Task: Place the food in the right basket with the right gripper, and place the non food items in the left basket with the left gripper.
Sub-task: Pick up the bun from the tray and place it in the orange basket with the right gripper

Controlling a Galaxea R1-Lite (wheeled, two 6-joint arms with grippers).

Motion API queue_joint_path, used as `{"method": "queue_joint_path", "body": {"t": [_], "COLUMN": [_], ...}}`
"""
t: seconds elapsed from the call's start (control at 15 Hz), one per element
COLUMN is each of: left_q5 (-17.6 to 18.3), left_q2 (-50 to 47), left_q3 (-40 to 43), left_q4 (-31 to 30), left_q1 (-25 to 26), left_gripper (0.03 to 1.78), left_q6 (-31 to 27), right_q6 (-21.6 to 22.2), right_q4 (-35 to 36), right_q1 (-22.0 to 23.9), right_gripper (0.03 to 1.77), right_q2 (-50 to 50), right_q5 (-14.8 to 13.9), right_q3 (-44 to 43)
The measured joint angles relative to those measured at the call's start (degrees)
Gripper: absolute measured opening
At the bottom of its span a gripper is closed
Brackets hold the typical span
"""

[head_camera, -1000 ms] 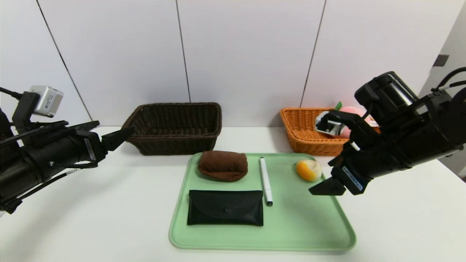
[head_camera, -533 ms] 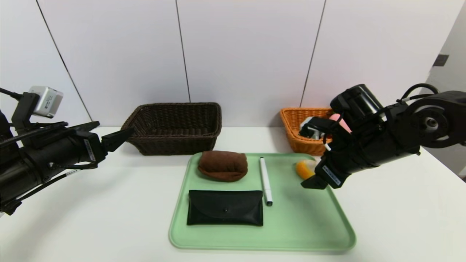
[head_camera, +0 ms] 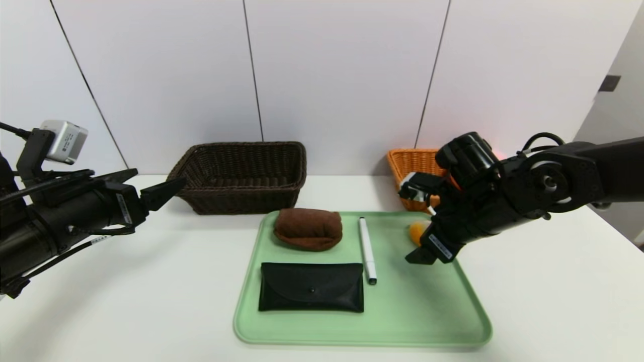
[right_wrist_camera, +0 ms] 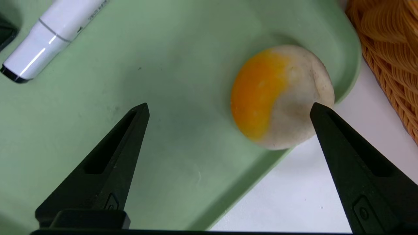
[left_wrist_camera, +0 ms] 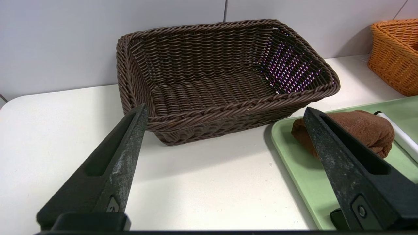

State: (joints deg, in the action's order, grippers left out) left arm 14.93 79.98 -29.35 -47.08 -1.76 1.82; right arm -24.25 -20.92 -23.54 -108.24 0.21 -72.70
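On the left side, I am keeping the left gripper (head_camera: 163, 191) parked above the worktop, jaws wide open, pointing at the left basket (left_wrist_camera: 225, 111). Over the green tray (right_wrist_camera: 98, 130) I am bringing the right gripper (right_wrist_camera: 228, 107), jaws wide open, around the orange-and-white piece (right_wrist_camera: 281, 98); I should center it before closing. On the marker pen (right_wrist_camera: 49, 36) I cannot read the print.

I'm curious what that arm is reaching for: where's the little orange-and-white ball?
The ball lies on the green tray, in its far right corner beside the orange basket, under the open right gripper.
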Motion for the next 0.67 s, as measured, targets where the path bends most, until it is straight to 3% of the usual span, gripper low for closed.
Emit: {"method": "queue_joint_path", "body": {"t": [0.67], "left_q5": [-0.06], "left_q2": [-0.46], "left_q3": [0.28], "left_q4": [0.00], "left_q1": [0.00], "left_gripper": [1.69], "left_q6": [-0.15], "right_q6": [-0.66], "right_q4": [1.24], "right_q1": [1.13], "right_gripper": [1.70], "right_q2": [-2.26], "right_q5": [-1.26], "right_q3": [-0.30]}}
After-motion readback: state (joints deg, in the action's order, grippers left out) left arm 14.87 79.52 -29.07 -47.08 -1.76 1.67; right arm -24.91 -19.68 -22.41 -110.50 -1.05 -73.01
